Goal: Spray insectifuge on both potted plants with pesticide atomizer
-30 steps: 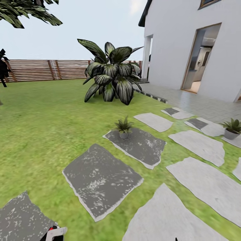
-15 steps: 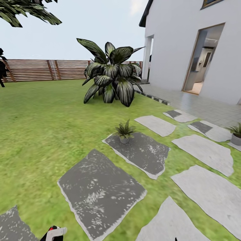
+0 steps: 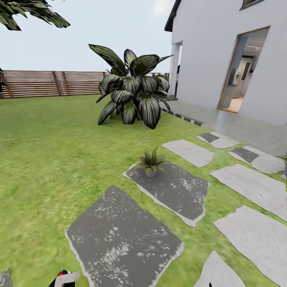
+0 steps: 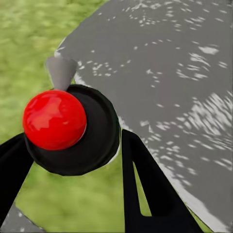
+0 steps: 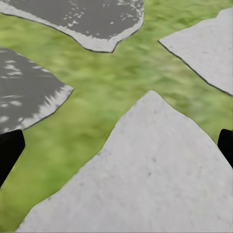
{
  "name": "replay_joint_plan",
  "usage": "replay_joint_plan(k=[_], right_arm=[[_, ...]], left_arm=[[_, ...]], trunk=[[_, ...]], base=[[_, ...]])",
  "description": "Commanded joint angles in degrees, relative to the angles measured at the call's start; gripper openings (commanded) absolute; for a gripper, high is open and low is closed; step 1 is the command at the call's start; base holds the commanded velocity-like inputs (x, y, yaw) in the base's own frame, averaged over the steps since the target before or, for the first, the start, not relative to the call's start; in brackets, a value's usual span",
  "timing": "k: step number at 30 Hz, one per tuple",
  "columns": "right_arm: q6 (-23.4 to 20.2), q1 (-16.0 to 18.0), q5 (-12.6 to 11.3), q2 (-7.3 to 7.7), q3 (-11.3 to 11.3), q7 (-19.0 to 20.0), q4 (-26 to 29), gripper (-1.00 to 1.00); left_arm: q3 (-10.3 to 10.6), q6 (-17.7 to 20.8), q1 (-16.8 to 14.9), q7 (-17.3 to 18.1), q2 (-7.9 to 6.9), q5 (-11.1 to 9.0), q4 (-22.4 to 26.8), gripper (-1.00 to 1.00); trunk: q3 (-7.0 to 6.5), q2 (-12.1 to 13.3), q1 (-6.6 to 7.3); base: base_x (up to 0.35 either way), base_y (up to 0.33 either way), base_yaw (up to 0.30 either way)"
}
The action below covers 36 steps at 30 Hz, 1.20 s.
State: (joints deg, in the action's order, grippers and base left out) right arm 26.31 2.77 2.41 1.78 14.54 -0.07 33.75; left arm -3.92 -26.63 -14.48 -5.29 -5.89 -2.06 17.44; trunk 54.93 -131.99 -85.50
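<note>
One potted plant [image 3: 150, 162], a low green rosette in a small grey pot, stands on the far corner of a dark stepping stone [image 3: 171, 189] ahead of me. A sliver of the second potted plant [image 3: 285, 160] shows at the head view's right edge. My left gripper [image 4: 73, 141] is shut on the pesticide atomizer [image 4: 73, 128], seen end-on as a dark round body with a red knob and a grey nozzle cone. Its pale head [image 3: 65, 277] pokes up at the head view's bottom edge. My right gripper [image 5: 116, 148] hangs open over a pale stone [image 5: 141, 174] and grass.
A huge dark plant with white-striped leaves [image 3: 131, 93] stands behind the pot. A slatted wooden fence [image 3: 52, 83] closes the lawn at the back. A white house with an open doorway [image 3: 241, 71] and paved terrace lies to the right. Stepping stones cross the grass.
The camera has moved forward, so the whole view shifted. The second potted plant slid almost off the right edge. Both grippers hold as before.
</note>
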Motion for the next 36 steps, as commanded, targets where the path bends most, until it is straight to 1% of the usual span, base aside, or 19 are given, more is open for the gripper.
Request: replay_joint_plan(k=[1, 11, 20, 36], right_arm=[[0.17, 0.04, 0.27, -0.02, 0.15, 0.05, -0.04, 1.00], [0.15, 0.04, 0.39, -0.10, 0.05, 0.26, -0.17, 1.00], [0.15, 0.04, 0.48, -0.15, 0.05, 0.33, -0.17, 1.00], [0.15, 0.04, 0.52, -0.28, 0.02, 0.33, -0.17, 1.00]], left_arm=[[0.00, -0.18, -0.02, 0.01, 0.00, -0.21, -0.04, -1.00], [-0.03, -0.18, 0.15, 0.01, 0.00, -0.23, -0.04, -1.00], [-0.03, -0.18, 0.15, 0.01, 0.00, -0.23, -0.04, -1.00], [-0.03, -0.18, 0.15, 0.01, 0.00, -0.13, -0.04, -1.00]], trunk=[[0.05, -0.02, -0.02], [0.05, -0.02, -0.02], [0.05, -0.02, -0.02], [0.05, -0.02, -0.02]], base=[[0.301, 0.214, -0.204], [0.278, 0.234, -0.251], [0.205, 0.281, -0.251], [0.223, 0.268, -0.032]])
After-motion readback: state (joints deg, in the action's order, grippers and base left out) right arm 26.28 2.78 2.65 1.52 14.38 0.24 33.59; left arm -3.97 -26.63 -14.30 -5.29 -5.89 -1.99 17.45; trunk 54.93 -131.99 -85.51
